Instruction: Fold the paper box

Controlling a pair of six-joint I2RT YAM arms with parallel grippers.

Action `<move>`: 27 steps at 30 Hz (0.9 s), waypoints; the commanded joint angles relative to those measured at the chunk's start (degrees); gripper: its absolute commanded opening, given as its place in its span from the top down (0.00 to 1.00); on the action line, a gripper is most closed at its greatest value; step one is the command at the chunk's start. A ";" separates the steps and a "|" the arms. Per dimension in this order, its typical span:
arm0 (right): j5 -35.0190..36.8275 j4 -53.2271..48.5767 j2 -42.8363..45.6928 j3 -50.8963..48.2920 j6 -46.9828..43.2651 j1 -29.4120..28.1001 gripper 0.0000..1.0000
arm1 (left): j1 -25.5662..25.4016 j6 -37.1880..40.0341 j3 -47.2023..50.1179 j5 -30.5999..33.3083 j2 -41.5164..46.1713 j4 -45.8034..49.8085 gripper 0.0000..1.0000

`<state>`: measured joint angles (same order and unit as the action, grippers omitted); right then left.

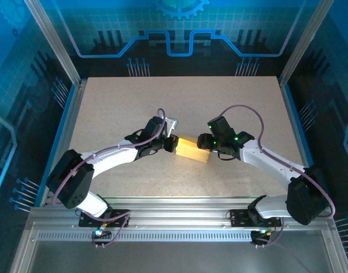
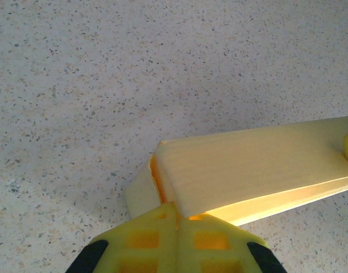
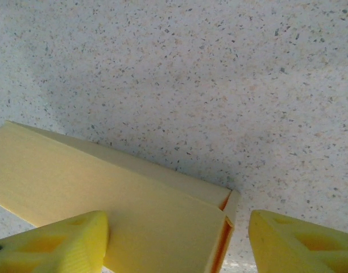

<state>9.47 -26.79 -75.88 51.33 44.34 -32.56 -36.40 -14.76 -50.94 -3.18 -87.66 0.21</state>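
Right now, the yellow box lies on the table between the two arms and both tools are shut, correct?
Not quite. The paper box lies on the table between the arms and the left tool is shut, but the right tool is open: the right wrist view shows its fingers well apart.

The paper box [image 1: 192, 149] lay on the counter [image 1: 134, 102] near its middle, between the two grippers. The left gripper [image 1: 173, 143] sat against the box's left end, and the right gripper [image 1: 205, 142] sat at its right end, fingers either side of that end's corner.
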 commanded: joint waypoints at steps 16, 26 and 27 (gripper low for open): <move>2.20 1.04 -0.76 -6.97 2.49 -0.95 0.36 | -0.60 2.32 4.74 -4.13 1.23 5.63 0.37; 2.86 1.54 -0.86 -7.28 2.51 -1.02 0.36 | 3.19 5.15 4.91 -14.86 1.88 7.63 0.10; 2.84 1.58 -0.93 -7.29 2.48 -1.02 0.36 | 3.68 4.56 5.23 -16.00 2.32 6.64 0.09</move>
<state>11.33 -20.82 -75.00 46.57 46.54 -33.06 -33.85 -10.57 -47.03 -14.02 -86.43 6.26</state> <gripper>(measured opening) 0.642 0.908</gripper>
